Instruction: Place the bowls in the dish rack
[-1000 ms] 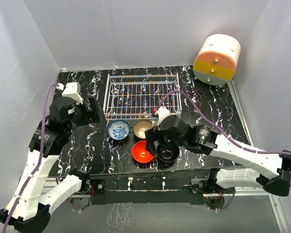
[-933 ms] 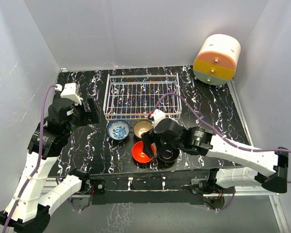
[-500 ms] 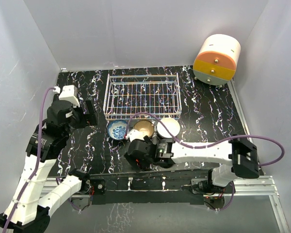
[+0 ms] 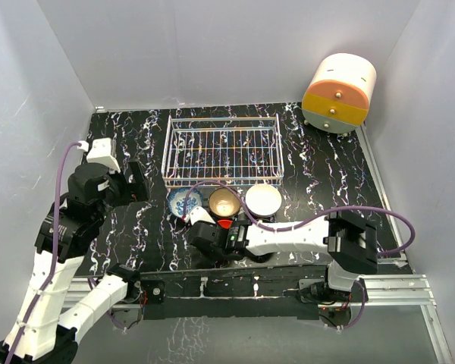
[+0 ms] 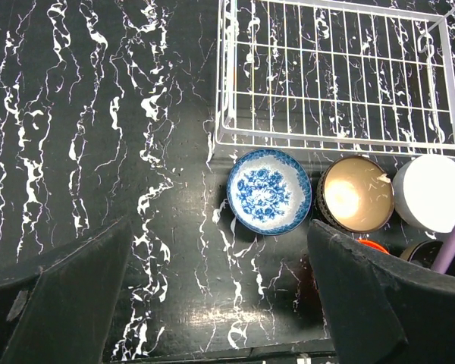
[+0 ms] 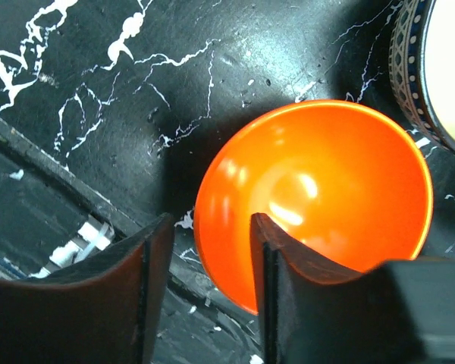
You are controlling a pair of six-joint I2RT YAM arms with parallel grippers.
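We hold our left arm [image 4: 61, 235] raised, left gripper [image 5: 218, 227] spread wide. Our right arm [image 4: 288, 236] reaches low across the front, right gripper [image 6: 211, 226] pointing down, its 2 fingers [image 6: 83, 296] partly apart.

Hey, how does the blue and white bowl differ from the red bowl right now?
The blue-and-white bowl is flower-patterned inside; the red bowl is plain and glossy. The blue-and-white bowl stands free just before the dish rack; the red bowl sits nearer the arm bases, with the right gripper astride its rim. Both are upright on the table, outside the rack.
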